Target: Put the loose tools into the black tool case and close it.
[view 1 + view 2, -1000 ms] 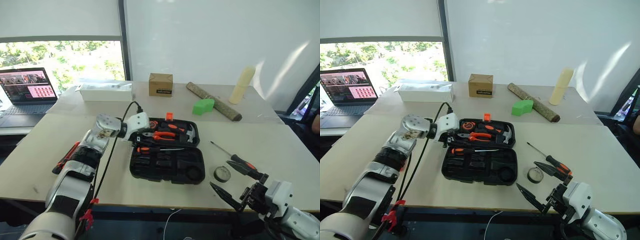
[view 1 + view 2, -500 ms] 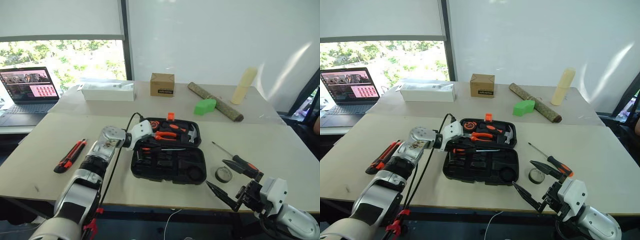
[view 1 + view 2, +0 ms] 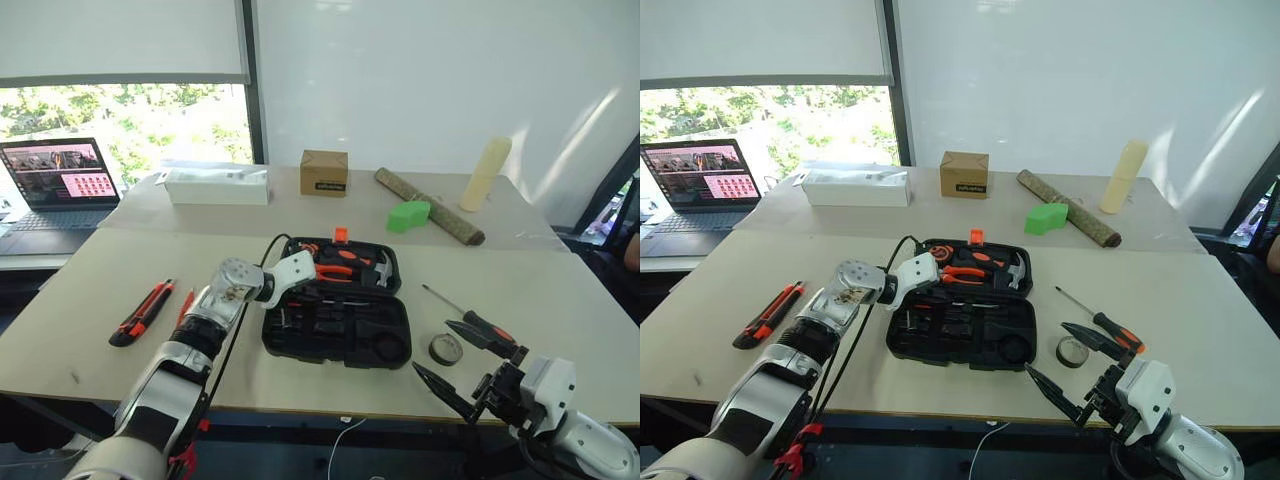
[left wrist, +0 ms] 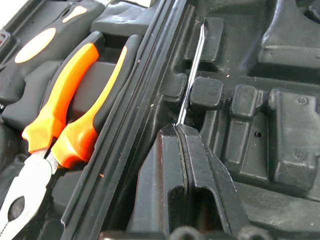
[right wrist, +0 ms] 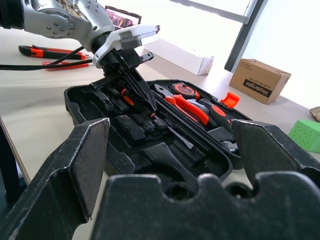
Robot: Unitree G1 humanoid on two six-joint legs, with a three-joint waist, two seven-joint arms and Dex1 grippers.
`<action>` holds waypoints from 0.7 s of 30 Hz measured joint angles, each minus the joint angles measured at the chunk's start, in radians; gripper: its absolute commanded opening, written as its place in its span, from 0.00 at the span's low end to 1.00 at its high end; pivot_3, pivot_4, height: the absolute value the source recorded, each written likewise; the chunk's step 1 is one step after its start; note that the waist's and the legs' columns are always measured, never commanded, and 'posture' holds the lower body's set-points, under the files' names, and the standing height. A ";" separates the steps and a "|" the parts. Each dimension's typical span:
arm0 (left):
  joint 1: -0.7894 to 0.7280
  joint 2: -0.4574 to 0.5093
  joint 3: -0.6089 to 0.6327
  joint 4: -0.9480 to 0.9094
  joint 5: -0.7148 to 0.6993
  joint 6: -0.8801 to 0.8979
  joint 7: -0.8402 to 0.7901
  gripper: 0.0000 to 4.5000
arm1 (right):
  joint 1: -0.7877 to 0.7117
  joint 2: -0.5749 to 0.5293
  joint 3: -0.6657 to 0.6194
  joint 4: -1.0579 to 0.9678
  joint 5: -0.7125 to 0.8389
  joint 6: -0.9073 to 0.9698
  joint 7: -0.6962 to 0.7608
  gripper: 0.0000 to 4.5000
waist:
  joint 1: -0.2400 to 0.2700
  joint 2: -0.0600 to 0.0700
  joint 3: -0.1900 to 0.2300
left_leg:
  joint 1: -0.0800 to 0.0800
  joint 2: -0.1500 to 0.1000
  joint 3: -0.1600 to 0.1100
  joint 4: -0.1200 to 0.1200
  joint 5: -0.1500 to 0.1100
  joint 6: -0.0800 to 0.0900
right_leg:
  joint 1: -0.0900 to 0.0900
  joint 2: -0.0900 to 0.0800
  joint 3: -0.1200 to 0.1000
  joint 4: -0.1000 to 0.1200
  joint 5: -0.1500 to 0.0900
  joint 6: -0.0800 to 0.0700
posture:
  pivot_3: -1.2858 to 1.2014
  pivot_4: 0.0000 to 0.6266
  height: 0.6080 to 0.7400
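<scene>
Over the near half of the open flat black moulded-plastic tool case (image 3: 336, 318), the left fingers (image 4: 202, 165) are clenched together, their tips at a slim steel screwdriver shaft (image 4: 192, 75) lying in its slot. Well apart at the table (image 3: 80, 300) edge, the right fingers (image 5: 92, 160) stand released, empty, near a black tape roll (image 3: 445, 348) and an orange-and-black screwdriver (image 3: 468, 318). An orange-and-black utility knife (image 3: 141, 312) lies left of the case.

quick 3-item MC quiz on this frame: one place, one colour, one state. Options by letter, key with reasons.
1. Where is the tape roll?
A. inside the case
B. on the table, right of the case, near the screwdriver
C. beside the laptop

2. What colour is the block beside the log?
A. green
B. blue
C. red

3. What is the state of the right pincer?
A. open, holding nothing
B. shut on the tape roll
C. shut on the screwdriver

Key:
1. B: the roll lies on bare tabletop outside the case.
2. A: the block is plainly green.
3. A: its fingers stand wide apart.
</scene>
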 measured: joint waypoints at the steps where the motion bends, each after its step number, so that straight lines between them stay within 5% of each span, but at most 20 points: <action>1: -0.004 -0.004 0.000 0.000 0.000 0.022 0.000 0.01 | 0.002 0.000 0.000 -0.003 0.000 0.000 -0.002 1.00 | 0.000 0.000 -0.001 | 0.000 0.000 0.000 0.000 0.000 0.000 | 0.000 0.000 0.000 0.000 -0.002 0.004 | 0.52 0.24 1.00; 7: 0.001 -0.012 0.013 0.005 -0.009 0.011 0.011 0.01 | 0.061 -0.001 -0.030 -0.025 0.010 0.003 -0.013 1.00 | 0.002 0.004 -0.007 | 0.000 0.000 0.000 -0.001 0.000 0.001 | 0.000 -0.002 0.001 0.000 -0.002 0.003 | 0.52 0.24 1.00; 10: 0.067 -0.004 0.097 0.021 -0.097 -0.116 -0.014 0.15 | 0.150 -0.005 -0.118 -0.033 0.048 0.015 -0.010 1.00 | 0.000 0.005 -0.007 | -0.002 0.000 0.000 -0.003 0.000 0.001 | -0.003 -0.002 0.001 0.000 -0.001 0.000 | 0.52 0.24 1.00; 16: 0.188 0.175 0.281 -0.071 -0.318 -0.305 -0.272 0.68 | 0.303 0.028 -0.291 0.099 0.060 -0.030 0.032 1.00 | -0.012 0.007 -0.008 | -0.002 0.000 0.002 -0.007 0.000 0.001 | -0.005 -0.002 0.002 -0.002 -0.002 -0.001 | 0.52 0.24 1.00; 20: 0.380 0.330 0.353 -0.137 -0.407 -0.273 -0.407 0.98 | 0.354 0.047 -0.354 0.185 0.047 -0.048 0.030 1.00 | -0.016 0.009 -0.007 | 0.002 0.001 0.003 -0.009 -0.001 0.001 | -0.004 -0.003 0.003 -0.002 -0.004 -0.001 | 0.52 0.24 1.00; 21: 0.427 0.355 0.368 -0.154 -0.420 -0.258 -0.419 0.98 | 0.347 0.043 -0.361 0.192 0.044 -0.035 0.015 1.00 | -0.017 0.009 -0.007 | 0.001 0.001 0.002 -0.009 -0.001 0.001 | -0.004 -0.004 0.002 -0.002 -0.004 -0.001 | 0.52 0.24 1.00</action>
